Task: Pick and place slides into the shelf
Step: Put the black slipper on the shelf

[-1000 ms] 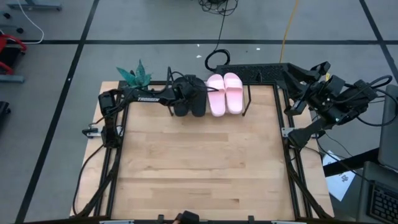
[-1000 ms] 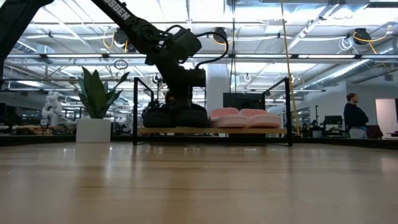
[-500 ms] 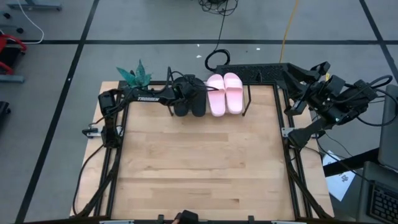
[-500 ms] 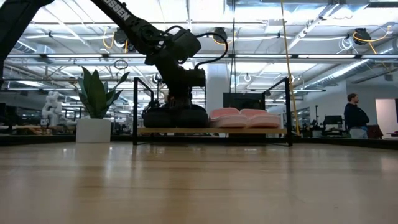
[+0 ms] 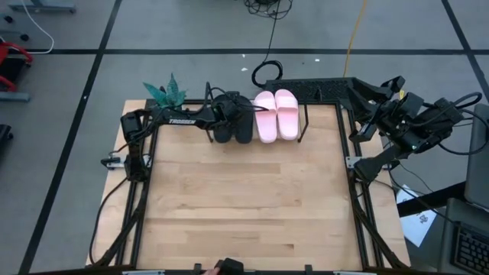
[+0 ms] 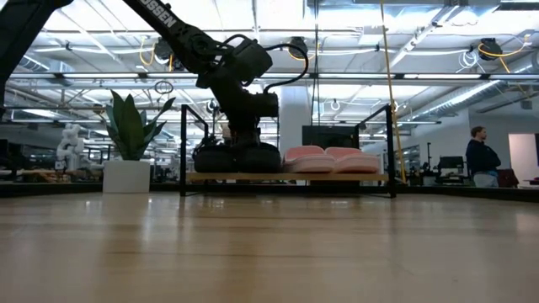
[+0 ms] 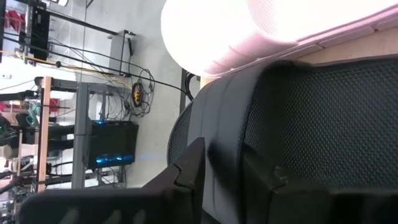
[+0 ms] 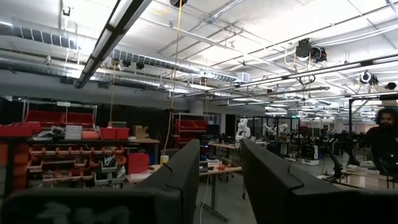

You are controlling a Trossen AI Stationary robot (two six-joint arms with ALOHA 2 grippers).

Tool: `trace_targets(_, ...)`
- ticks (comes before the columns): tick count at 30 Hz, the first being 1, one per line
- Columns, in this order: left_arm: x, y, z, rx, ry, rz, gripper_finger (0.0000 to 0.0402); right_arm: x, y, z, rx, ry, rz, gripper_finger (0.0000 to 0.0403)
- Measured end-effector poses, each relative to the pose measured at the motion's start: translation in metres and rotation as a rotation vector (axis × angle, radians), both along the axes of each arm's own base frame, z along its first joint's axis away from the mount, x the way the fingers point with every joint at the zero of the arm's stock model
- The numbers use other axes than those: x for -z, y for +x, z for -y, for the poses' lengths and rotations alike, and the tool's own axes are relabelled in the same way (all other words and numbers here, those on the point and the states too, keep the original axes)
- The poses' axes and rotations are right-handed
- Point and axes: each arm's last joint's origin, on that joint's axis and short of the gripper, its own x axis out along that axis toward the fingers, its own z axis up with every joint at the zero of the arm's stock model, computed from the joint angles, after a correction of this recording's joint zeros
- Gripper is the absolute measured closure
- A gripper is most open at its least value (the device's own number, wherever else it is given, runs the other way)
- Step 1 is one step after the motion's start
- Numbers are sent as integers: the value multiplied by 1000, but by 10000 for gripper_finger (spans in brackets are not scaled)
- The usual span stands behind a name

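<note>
All four slides sit on the shelf (image 5: pixel 304 114) at the far edge of the tabletop (image 5: pixel 244 198). The black slides (image 5: pixel 233 122) lie side by side on the left part of the shelf board, and the pink slides (image 5: pixel 276 114) lie touching each other just to their right. In the low view the black pair (image 6: pixel 236 157) and the pink pair (image 6: pixel 330 160) rest flat on the light board inside the thin black wire frame.

The left hand (image 5: pixel 223 113) is down over the black pair. Its wrist view shows its fingers (image 7: pixel 186 174) slightly apart, astride the strap of a black slide (image 7: pixel 311 106); whether they grip it I cannot tell.

The right hand (image 5: pixel 382 90) waits off the tabletop's right side, raised, its fingers (image 8: pixel 186 168) apart and holding nothing.

A potted plant (image 5: pixel 164 92) stands left of the shelf.
</note>
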Motion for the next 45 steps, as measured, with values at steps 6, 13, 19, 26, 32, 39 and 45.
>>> trace_targets(6, 0, 0, 0, 4, 2, -3, 296, 0, 0, 0, 0, -3, -5, 293)
trace_targets(13, 0, 0, 0, -3, -1, 3, 259, 1, 1, -1, 0, -5, -9, 293)
trace_targets(19, -1, 0, 0, -7, 9, 0, 238, 1, 2, -1, 0, -6, -11, 293)
trace_targets(26, -1, -1, -1, -15, 24, -10, 227, 1, 2, -1, 0, -6, -11, 293)
trace_targets(32, -1, 1, 2, -10, 23, -9, 227, 1, 2, -1, 0, -6, -11, 293)
trace_targets(39, -2, 1, 2, -21, 15, 7, 227, 2, 3, -2, 2, -12, -27, 293)
trace_targets(45, -2, 1, 3, -29, 25, 3, 226, 3, 3, -1, 37, 19, -44, 293)
